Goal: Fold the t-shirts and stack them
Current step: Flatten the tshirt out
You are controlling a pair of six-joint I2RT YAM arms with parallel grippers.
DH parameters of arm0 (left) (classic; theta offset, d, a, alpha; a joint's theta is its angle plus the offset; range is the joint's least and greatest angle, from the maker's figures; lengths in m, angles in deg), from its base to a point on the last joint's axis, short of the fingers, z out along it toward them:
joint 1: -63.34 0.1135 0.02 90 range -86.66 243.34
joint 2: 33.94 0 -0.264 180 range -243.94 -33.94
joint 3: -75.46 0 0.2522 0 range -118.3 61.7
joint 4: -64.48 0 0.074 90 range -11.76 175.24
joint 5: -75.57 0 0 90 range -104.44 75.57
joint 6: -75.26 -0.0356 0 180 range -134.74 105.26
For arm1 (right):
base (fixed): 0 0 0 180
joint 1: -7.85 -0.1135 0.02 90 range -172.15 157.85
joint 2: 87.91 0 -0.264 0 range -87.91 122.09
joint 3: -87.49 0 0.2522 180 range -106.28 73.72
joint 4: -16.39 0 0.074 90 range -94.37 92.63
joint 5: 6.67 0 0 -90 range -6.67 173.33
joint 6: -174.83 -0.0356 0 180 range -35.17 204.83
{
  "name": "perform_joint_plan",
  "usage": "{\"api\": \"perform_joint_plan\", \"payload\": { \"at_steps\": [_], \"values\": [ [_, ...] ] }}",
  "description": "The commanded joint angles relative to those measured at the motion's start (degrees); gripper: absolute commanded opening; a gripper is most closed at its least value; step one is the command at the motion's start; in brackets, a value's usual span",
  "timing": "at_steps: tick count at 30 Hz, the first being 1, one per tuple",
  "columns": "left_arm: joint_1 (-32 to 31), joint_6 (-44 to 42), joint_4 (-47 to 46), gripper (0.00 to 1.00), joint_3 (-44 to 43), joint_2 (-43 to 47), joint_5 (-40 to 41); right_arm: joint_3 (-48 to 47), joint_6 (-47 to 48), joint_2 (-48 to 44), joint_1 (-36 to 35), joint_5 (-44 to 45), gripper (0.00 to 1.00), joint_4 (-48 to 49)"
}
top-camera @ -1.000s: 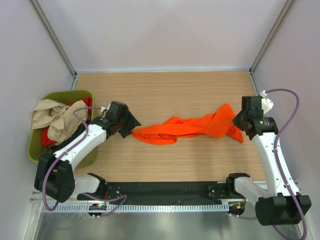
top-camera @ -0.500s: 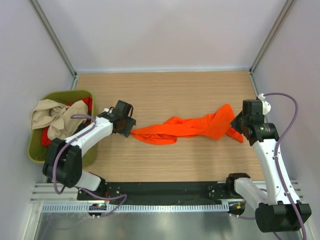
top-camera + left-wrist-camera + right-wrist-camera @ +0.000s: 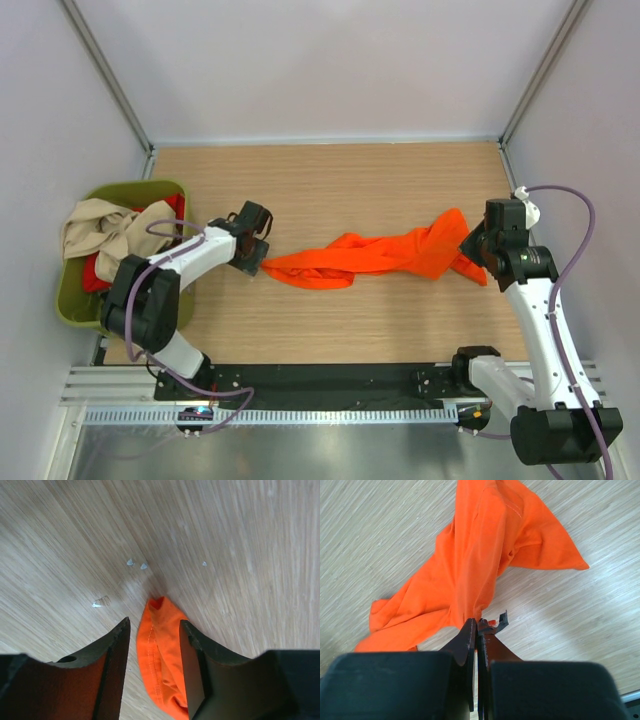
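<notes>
Orange against pale wood: from the overhead view, orange t-shirt [image 3: 370,255] bunched into a long twisted band across the middle of the wooden surface [image 3: 330,180], narrow at its left end, wider and heaped at its right. Left pincer [image 3: 259,262] right at the narrow left tip; right pincer [image 3: 476,248] at the heaped right end. At far left, olive-green tub [image 3: 150,187] on the edge of the surface, with a crumpled beige t-shirt [image 3: 100,235] lying over a red t-shirt [image 3: 95,275] inside it, beige cloth spilling over the rim. From the left wrist view: left pincer [image 3: 154,624] low over the surface, its two dark fingers [image 3: 117,640] apart, the hemmed tip of the orange t-shirt [image 3: 160,650] lying flat in the gap between them, not clamped; whether cloth touches either finger, impossible to tell. Just beyond that tip, a few small pale flecks [image 3: 137,564] on the wood. From the right wrist view: right pincer [image 3: 477,622] pressed together on a pinched fold of the orange t-shirt [image 3: 485,555], cloth drawn up to the fingertips and fanning away across the surface, one pointed corner out to the right, a longer tail trailing down to the left.
</notes>
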Motion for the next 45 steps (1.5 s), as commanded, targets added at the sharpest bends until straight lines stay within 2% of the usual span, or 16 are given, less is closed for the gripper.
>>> {"api": "perform_joint_plan", "payload": {
  "at_steps": [1,8,12,13,17,20,21,23,24,27,28,30,38,42,45],
  "values": [
    [-0.2,0.1,-0.1,0.44,-1.7,-1.2,2.5,-1.6,0.8,-0.8,0.1,-0.4,0.01,1.7],
    [-0.2,-0.8,-2.6,0.31,-1.1,-2.6,2.5,-1.1,1.0,-0.3,0.1,-0.2,0.01,2.2],
    [-0.2,-1.5,-3.9,0.1,-1.2,-3.1,1.6,-1.4,1.0,0.0,0.1,0.0,0.01,2.3],
    [-0.2,-2.0,-3.8,0.0,-1.7,-2.9,1.6,-1.7,0.9,0.1,0.1,0.0,0.01,2.3],
    [-0.2,-10.1,-3.1,0.0,-6.8,2.9,5.7,-6.5,0.8,4.3,0.1,0.2,0.01,2.1],
    [-0.2,-16.7,-1.9,0.0,-13.1,10.1,8.5,-19.5,1.0,9.4,0.2,1.1,0.01,-1.8],
    [-0.2,-18.3,-1.9,0.0,-15.5,11.8,9.7,-28.5,1.1,13.0,0.2,2.8,0.01,-3.2],
    [-0.2,-22.7,-1.4,0.0,-22.1,14.9,10.6,-38.5,1.5,16.5,0.2,4.3,0.01,-8.0],
    [-0.2,-24.6,-1.3,0.0,-24.3,17.5,11.1,-48.4,1.2,19.4,0.2,5.4,0.01,-9.8],
    [-0.2,-28.7,3.8,0.0,-32.7,21.5,11.4,-65.1,1.0,23.3,0.2,6.5,0.01,-17.6],
    [-0.2,-30.3,5.4,0.0,-34.0,22.7,11.0,-67.7,1.2,23.2,0.2,6.3,0.01,-18.8],
    [-0.2,-31.2,5.3,0.0,-35.0,25.1,9.3,-72.3,2.1,22.2,0.2,6.8,0.01,-21.3],
    [-0.2,-31.8,6.7,0.0,-37.5,32.9,-6.6,-74.2,3.4,7.3,0.2,7.2,0.01,-20.4],
    [-0.2,-32.5,9.4,0.0,-39.0,34.1,-8.6,-77.5,3.4,6.1,0.2,7.8,0.01,-22.4],
    [-0.2,-33.8,11.2,0.0,-39.5,32.9,-7.7,-75.0,3.4,6.9,0.3,6.0,0.01,-22.8]
  ]
}}
